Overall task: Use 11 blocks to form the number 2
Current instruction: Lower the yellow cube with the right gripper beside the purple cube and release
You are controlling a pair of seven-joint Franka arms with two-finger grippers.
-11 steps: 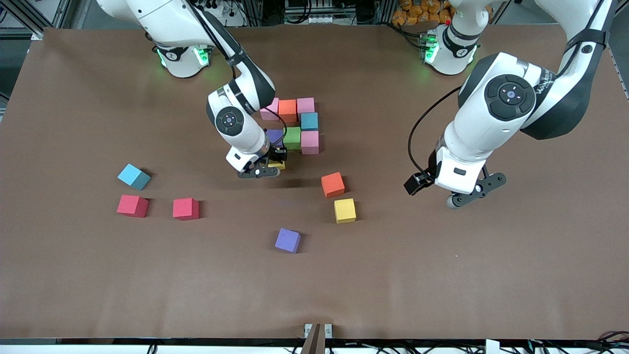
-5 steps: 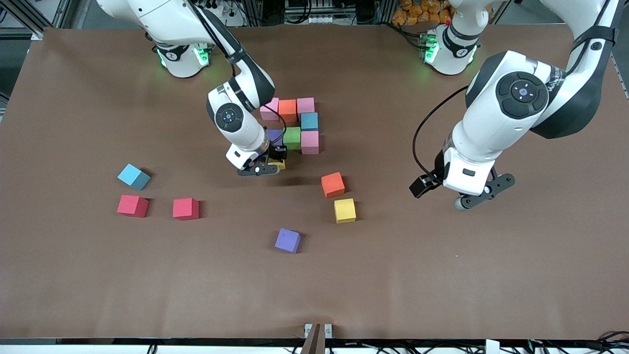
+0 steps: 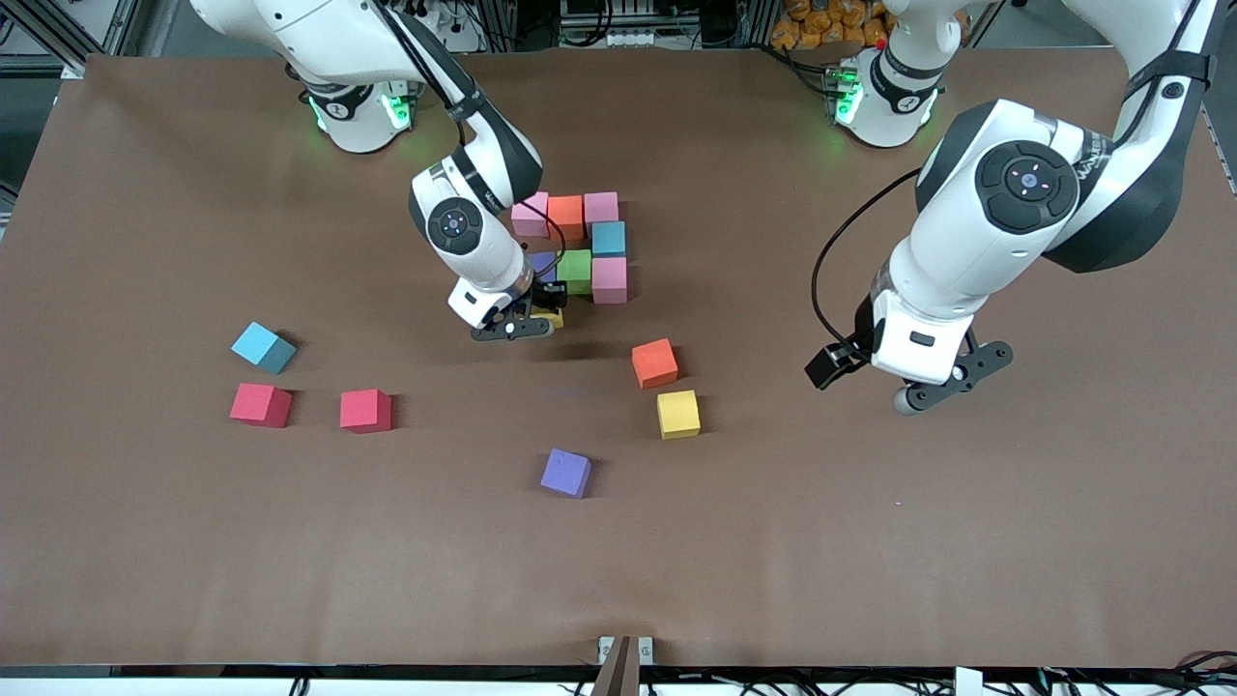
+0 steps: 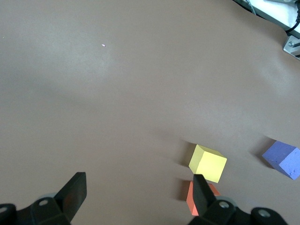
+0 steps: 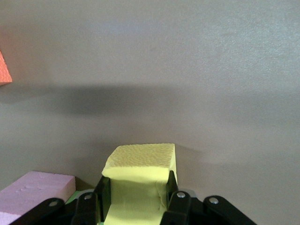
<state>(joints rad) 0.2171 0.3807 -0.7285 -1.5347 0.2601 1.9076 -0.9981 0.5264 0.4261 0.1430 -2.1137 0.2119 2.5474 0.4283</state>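
Note:
Seven blocks form a cluster at mid-table: pink (image 3: 530, 215), orange (image 3: 565, 217) and pink (image 3: 601, 208) in a row, a blue one (image 3: 608, 239), then purple (image 3: 541, 266), green (image 3: 576, 271) and pink (image 3: 610, 280). My right gripper (image 3: 522, 327) (image 5: 138, 183) is shut on a yellow block (image 3: 554, 317) (image 5: 140, 161), held low over the table right beside the purple one. The left gripper (image 3: 952, 377) (image 4: 138, 183) hangs open and holds nothing, over bare table toward the left arm's end.
Loose blocks lie nearer the camera: orange (image 3: 654, 362) (image 4: 190, 199), yellow (image 3: 677, 414) (image 4: 207, 162), purple (image 3: 565, 472) (image 4: 282, 159). Toward the right arm's end lie a blue block (image 3: 263, 347) and two red ones (image 3: 260, 404) (image 3: 365, 410).
The right gripper has held the yellow block almost still. The left arm shifted slightly toward its own end of the table, then stopped.

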